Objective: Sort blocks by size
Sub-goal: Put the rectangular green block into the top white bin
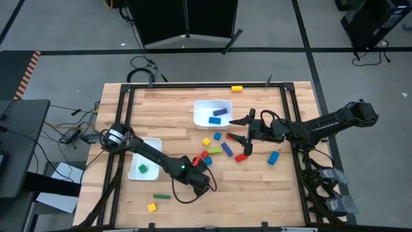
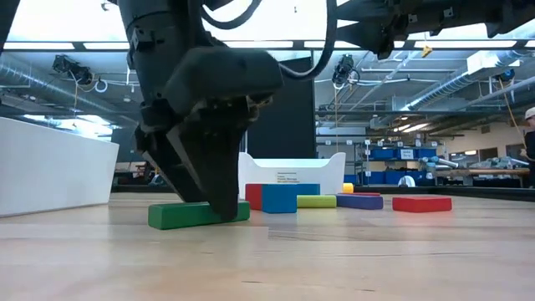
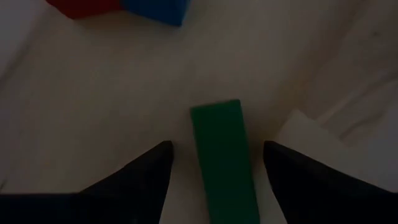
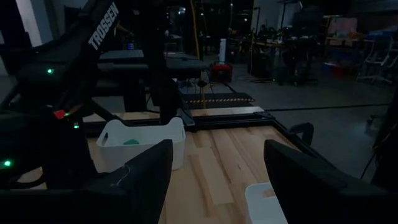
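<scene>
Blocks only partly sorted at this moment. Lay mostly loose on the wooden table [image 1: 290, 187]: a mixed cluster of red, blue, yellow and green pieces [image 1: 219, 149] near the middle, 1 blue block [image 1: 273, 157] off to the right, 1 yellow block [image 1: 237, 88] at the far edge, 1 thin green bar [image 1: 161, 196] and 1 yellow cube [image 1: 152, 207] near the front-left corner.

Already placed, judging by position: 2 blue blocks in the far white tray [image 1: 201, 107], 1 green block [image 1: 143, 169] in the left white tray [image 1: 133, 173]. Left to do — most of the pile, by this count well over half.

Left gripper [image 3: 214, 163] hung low over the table near the front-centre, fingers apart and straddling a green bar [image 3: 222, 155] — on either side of it, no contact visible, nothing held yet. Looked like the approach to a pick.

Right gripper [image 1: 247, 136] sat raised beside the central cluster, fingers spread wide, empty in the right wrist view, which looked out level over the table rather than down at any block.
</scene>
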Tool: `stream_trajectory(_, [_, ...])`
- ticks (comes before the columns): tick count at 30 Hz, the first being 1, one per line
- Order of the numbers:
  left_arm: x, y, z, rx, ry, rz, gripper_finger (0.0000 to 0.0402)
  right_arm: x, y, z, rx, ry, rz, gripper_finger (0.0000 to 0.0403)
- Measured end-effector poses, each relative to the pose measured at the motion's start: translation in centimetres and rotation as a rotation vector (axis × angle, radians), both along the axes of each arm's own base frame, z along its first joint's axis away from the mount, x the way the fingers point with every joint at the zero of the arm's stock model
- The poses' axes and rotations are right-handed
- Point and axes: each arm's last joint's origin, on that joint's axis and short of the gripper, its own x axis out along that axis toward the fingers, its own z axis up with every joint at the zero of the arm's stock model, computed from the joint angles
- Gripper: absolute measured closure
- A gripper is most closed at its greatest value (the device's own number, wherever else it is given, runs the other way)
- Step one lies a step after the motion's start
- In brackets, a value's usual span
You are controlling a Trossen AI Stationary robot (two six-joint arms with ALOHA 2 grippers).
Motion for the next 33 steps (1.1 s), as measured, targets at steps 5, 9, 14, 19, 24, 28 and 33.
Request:
stream_trajectory(5, [0.0,0.0,-0.1,0.003,0.012,-0.029,0.0146,0.0,0.0,0.0,0.000,0.000,0.000,0.0139])
stream_trajectory(9, [-0.2,0.1,-0.2,0.030,0.028,-0.052,0.0194,0.0,0.0,0.0,0.000,0.000,0.000,0.0139])
stream_trajectory(14, [-0.5,0.8,-1.5,0.045,0.056,-0.058,0.0289,0.0,0.0,0.0,0.000,0.000,0.000,0.0139])
stream_trajectory(19, [-0.6,1.0,-1.8,0.055,0.068,-0.080,0.0297,0.0,0.0,0.0,0.003,-0.001,0.000,0.0139])
stream_trajectory(24, [-0.3,1.0,0.1,0.095,0.032,-0.137,0.0297,0.0,0.0,0.0,0.003,-0.003,0.000,0.0139])
stream_trajectory(28, [-0.9,1.7,3.4,0.166,-0.035,-0.141,0.0297,0.0,0.1,0.1,-0.001,-0.010,0.004,0.0139])
stream_trajectory(33, [-2.1,3.0,7.9,0.266,-0.145,-0.132,0.0297,0.0,0.4,0.3,-0.034,-0.021,0.021,0.0139])
